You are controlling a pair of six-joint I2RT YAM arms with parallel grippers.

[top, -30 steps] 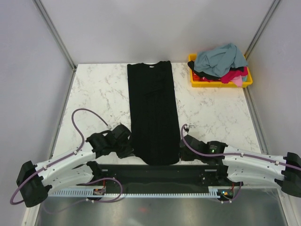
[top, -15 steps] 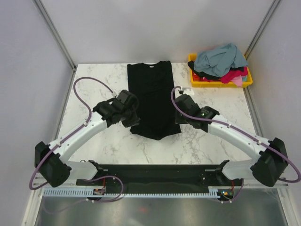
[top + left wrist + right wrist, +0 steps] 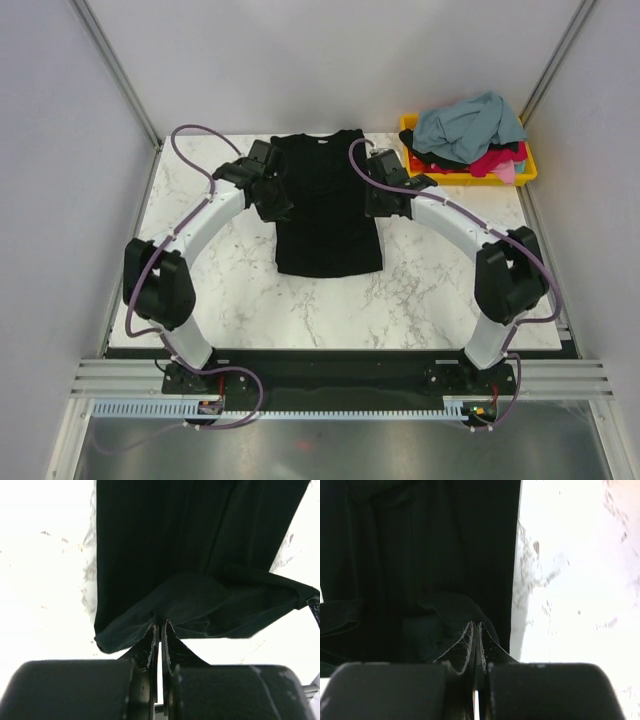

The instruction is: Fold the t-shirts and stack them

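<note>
no readable text or labels

I saw the black t-shirt (image 3: 327, 215) as soft, matt cloth with fine lengthwise creases. Under the t-shirt, the table (image 3: 430, 290) looked like smooth white marble with grey veins. To the right of the t-shirt, the yellow bin (image 3: 440, 180) was glossy plastic, and the heap of t-shirts (image 3: 465, 125) in it was limp cloth. The fingers (image 3: 148, 645) of the left gripper (image 3: 159, 627), at the t-shirt's edge, were matt black with whitish scuffs.

Black t-shirt (image 3: 328, 235) folded shorter (both arms carried its hem forward).
</note>
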